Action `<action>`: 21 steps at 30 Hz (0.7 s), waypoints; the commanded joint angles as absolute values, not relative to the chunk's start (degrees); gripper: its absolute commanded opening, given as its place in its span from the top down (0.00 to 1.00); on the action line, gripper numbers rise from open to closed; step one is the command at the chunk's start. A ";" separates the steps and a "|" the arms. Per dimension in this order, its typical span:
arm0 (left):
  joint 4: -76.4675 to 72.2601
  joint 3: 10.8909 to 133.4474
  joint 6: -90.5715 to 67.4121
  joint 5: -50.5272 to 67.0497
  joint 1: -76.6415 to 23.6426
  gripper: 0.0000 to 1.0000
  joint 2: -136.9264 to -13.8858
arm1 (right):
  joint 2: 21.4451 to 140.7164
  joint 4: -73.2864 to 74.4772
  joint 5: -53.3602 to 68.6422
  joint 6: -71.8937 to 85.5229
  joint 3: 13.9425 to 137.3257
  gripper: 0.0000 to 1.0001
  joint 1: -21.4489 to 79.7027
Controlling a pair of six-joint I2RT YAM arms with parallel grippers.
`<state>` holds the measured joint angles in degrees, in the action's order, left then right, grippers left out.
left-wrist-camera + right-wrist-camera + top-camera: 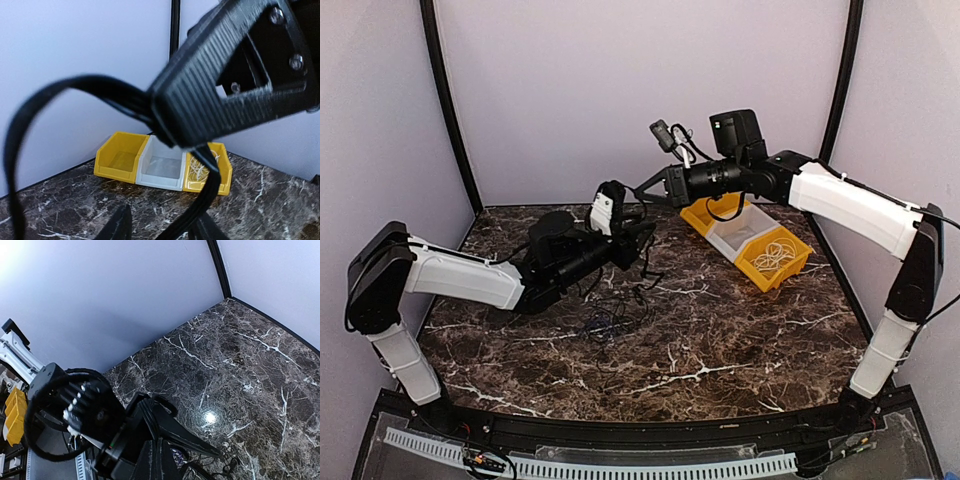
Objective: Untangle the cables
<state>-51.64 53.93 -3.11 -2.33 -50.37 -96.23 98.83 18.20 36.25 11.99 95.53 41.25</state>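
Black cables [608, 322] lie in a loose clump on the marble table, and strands [644, 268] rise from it to both grippers. My right gripper [645, 188], reaching in from the right, is shut on a bundle of black cables [152, 422]; its fingers [161, 452] are pressed together. In the left wrist view that bundle [210, 192] drops from the right gripper's ribbed finger [215, 85] and passes between my left gripper's [162, 227] spread fingers, close to the right one. A black loop [50, 95] arches off to the left. My left gripper [642, 232] sits just below the right one.
Three bins stand in a row at the back right: a yellow one [703, 216], a grey-white one [738, 233] and a second yellow one [790, 262] holding a coiled white cord [772, 255]. Black frame posts [450, 110] stand at the back corners.
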 commanded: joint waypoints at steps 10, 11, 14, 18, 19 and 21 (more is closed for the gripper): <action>-60.89 53.66 -1.60 -0.82 -50.62 0.95 -98.53 | 96.71 16.00 39.44 11.73 96.15 1.00 41.66; -61.30 53.33 -2.55 -0.78 -50.62 0.97 -97.91 | 96.80 16.37 38.31 10.09 95.78 1.00 41.63; -61.66 51.66 -5.38 -0.95 -50.62 1.00 -93.93 | 96.87 18.28 34.06 3.40 95.67 0.88 40.96; -59.37 50.69 -8.31 -2.56 -50.62 1.00 -89.53 | 95.61 19.42 31.06 -3.73 93.26 0.56 38.11; -58.35 50.66 -8.64 -3.41 -50.62 1.00 -88.97 | 94.96 19.17 31.72 -5.32 92.38 0.52 37.37; -57.13 50.59 -9.42 -3.85 -50.62 1.00 -87.55 | 93.82 19.02 34.25 -10.08 88.18 0.46 36.55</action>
<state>-56.77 51.13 -6.24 -2.26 -50.41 -92.95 97.54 19.29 34.00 0.34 93.41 38.94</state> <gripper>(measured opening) 0.043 0.492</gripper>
